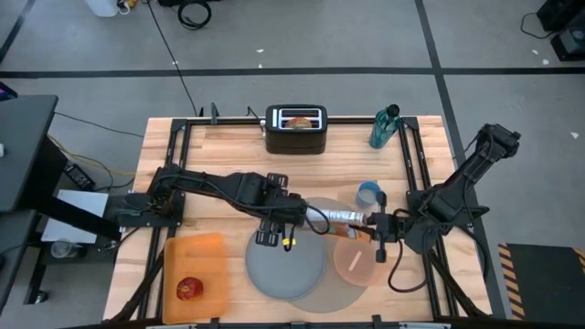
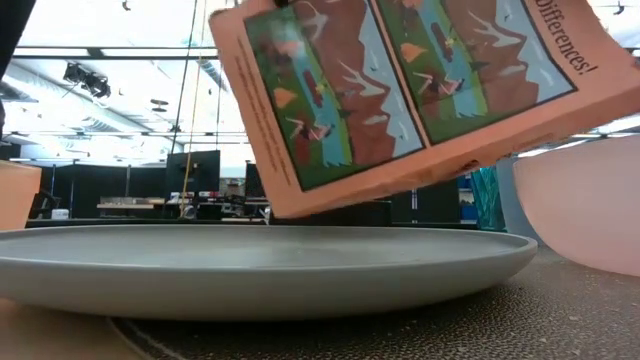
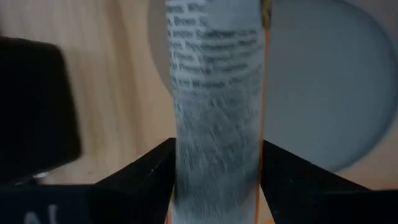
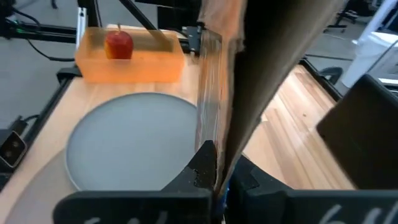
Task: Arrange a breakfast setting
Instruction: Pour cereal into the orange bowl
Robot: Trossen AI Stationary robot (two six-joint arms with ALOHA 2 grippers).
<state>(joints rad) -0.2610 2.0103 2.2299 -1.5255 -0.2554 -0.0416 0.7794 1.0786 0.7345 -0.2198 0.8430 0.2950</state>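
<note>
Both grippers grip a silver-and-orange printed packet [image 1: 344, 218], held in the air between them above the mat. My left gripper [image 1: 313, 219] has its left end and my right gripper [image 1: 373, 225] its right end. Below lie the blue-grey plate [image 1: 285, 265] on the round grey mat [image 1: 340, 292], and the pink bowl [image 1: 358, 260] on the mat's right part. The red apple [image 1: 190, 290] rests in the orange bin [image 1: 195, 260]. A bagel half [image 1: 296, 120] stands in the black toaster [image 1: 295, 132]. No spoon shows. My left gripper pinches the packet's silver printed face [image 3: 214, 124] between its two fingers [image 3: 149, 165], coming steeply down from the table's left. The packet is lifted clear of the plate. My right gripper pinches the packet's thin edge [image 4: 214, 118] between its two fingers [image 4: 202, 165], coming level from the table's right. The packet stands on edge in the hold, clear of the table.
A green bottle [image 1: 385, 127] stands at the far right and a small blue cup [image 1: 368, 194] just beyond the packet. In the low view the packet [image 2: 400, 90] hangs tilted above the plate [image 2: 250, 265], with the bowl [image 2: 590, 200] at its right.
</note>
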